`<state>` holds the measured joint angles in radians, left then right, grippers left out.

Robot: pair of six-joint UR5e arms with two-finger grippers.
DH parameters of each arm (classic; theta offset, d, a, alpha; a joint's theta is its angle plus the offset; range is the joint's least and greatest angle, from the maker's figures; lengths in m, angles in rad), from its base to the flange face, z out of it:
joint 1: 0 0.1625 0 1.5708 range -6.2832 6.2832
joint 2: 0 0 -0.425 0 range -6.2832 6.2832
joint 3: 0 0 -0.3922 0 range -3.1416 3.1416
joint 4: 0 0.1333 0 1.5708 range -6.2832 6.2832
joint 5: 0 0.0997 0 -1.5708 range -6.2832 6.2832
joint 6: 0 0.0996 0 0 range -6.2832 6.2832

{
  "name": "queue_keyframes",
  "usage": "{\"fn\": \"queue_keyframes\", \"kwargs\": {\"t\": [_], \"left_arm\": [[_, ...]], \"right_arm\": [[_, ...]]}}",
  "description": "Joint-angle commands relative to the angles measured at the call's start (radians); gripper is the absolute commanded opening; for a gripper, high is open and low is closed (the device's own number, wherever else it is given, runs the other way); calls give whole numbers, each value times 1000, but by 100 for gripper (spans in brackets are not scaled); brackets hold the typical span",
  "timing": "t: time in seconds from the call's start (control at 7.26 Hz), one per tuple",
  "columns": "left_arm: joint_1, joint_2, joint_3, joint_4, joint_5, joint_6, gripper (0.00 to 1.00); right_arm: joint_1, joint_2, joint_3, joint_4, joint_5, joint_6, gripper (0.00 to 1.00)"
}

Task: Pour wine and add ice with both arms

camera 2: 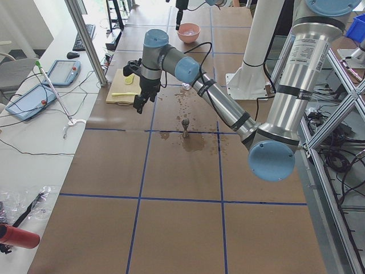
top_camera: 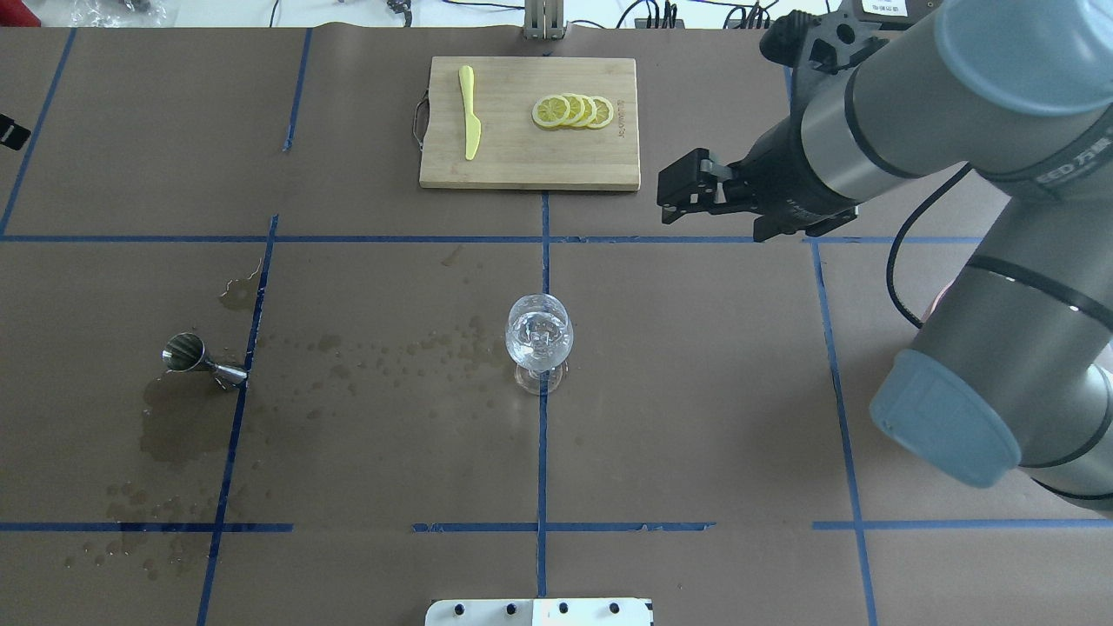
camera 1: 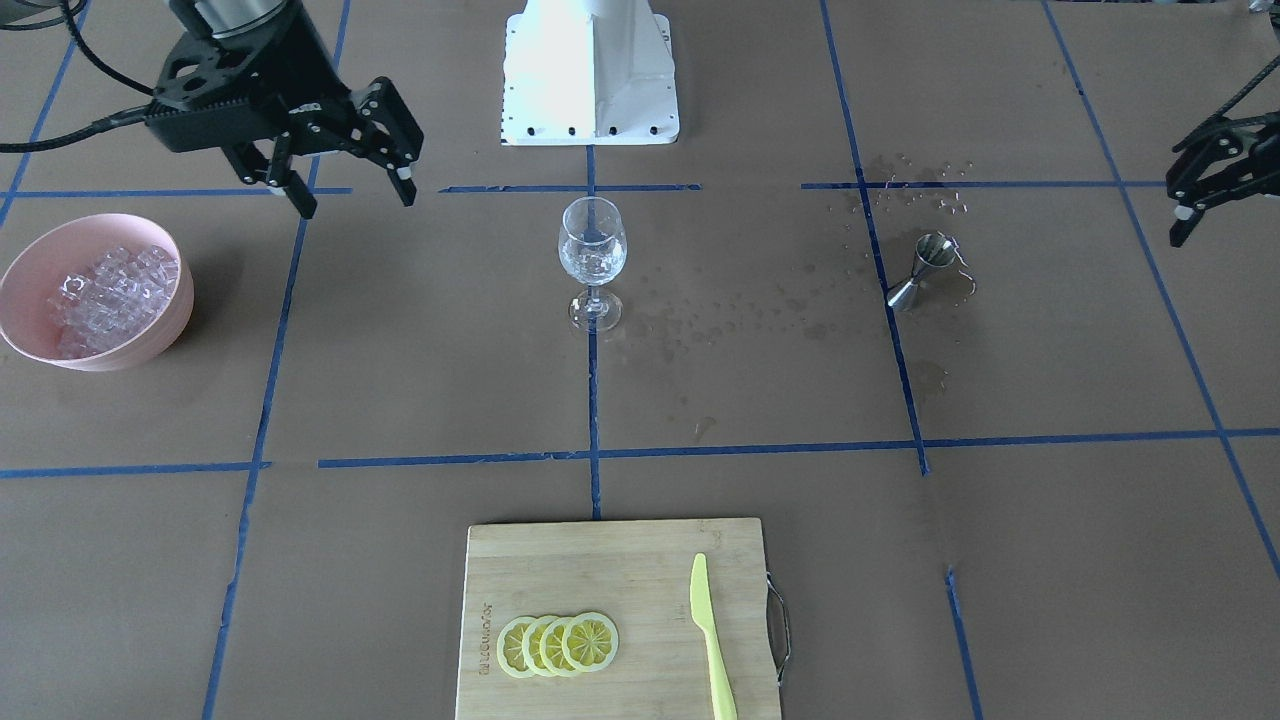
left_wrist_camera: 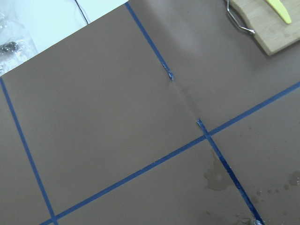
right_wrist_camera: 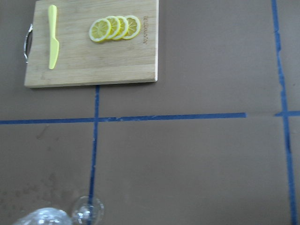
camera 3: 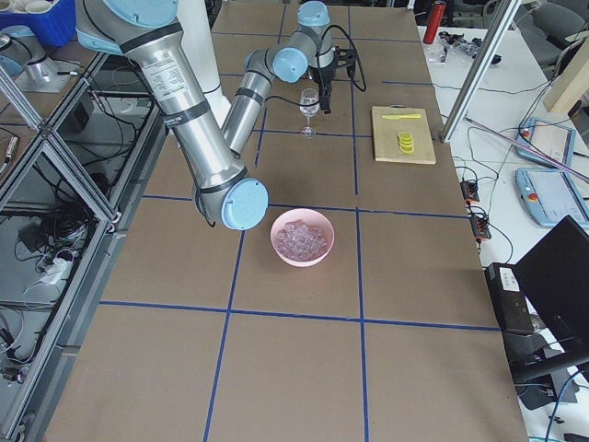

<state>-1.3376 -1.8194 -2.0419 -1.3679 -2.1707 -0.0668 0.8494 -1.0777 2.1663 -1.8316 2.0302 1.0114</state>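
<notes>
A wine glass [camera 1: 592, 255] stands at the table's middle on a tape line, with clear liquid and glassy ice in its bowl [top_camera: 539, 337]. More ice cubes [camera 1: 112, 290] fill a pink bowl [camera 1: 150, 345] on the robot's right. My right gripper [camera 1: 355, 200] hangs open and empty above the table between bowl and glass, farther from the robot's base. A steel jigger [camera 1: 925, 270] stands on wet paper on the robot's left. At the view's right edge, my left gripper [camera 1: 1178, 205] is partly cut off, well clear of the jigger, with its fingers apart and nothing in them.
A wooden cutting board [top_camera: 487, 165] at the far side carries several lemon slices [top_camera: 574, 111] and a yellow knife [top_camera: 469, 122]. Wet stains [top_camera: 183, 426] spread around the jigger and towards the glass. The white base block [camera 1: 590, 75] sits behind the glass.
</notes>
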Motion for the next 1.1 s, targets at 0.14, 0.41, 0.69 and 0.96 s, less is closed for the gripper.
{"fn": "queue_keyframes", "kwargs": {"t": [0.14,0.41,0.69,0.96], "left_arm": [[-80,8,119,-45,-14,2,100],[-81,91,161,-51,-46,7,100],[-92,229,212,-208,-185,7,100],[-136,293,241,-307,-192,8,100]], "right_arm": [[187,-123,-93,-103,16,-471,100],[302,-186,-175,-103,88,-682,100],[449,-272,-245,-94,183,-935,100],[523,-330,-279,-86,234,-955,100]]}}
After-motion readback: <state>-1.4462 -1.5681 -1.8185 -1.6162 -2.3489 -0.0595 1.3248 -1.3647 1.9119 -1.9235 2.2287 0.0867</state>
